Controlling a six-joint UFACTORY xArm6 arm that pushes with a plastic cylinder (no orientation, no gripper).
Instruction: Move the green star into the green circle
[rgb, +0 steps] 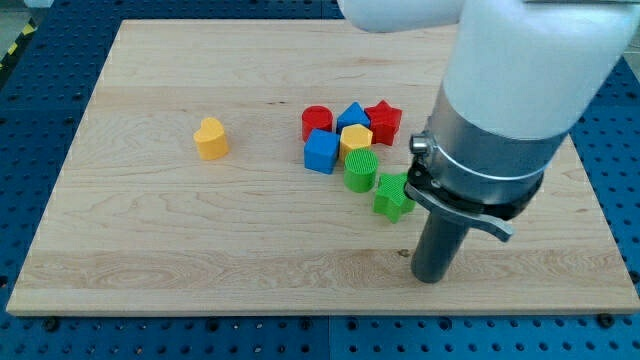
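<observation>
my tip (432, 277) seen nearest, just right of green star (393, 196), contact unclear; no fingers fitted | green star touching green circle (361, 170) at its far-left | cluster beyond: blue cube (321, 151), yellow hexagon (355, 137), red cylinder (317, 121), blue triangle (352, 115), red star (383, 121) | yellow heart (211, 138) well left

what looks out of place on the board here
Only the yellow heart stands apart, alone toward the view's left, while the other blocks huddle together. Nothing is toppled or damaged. My tip sits below-right of the green star.
</observation>
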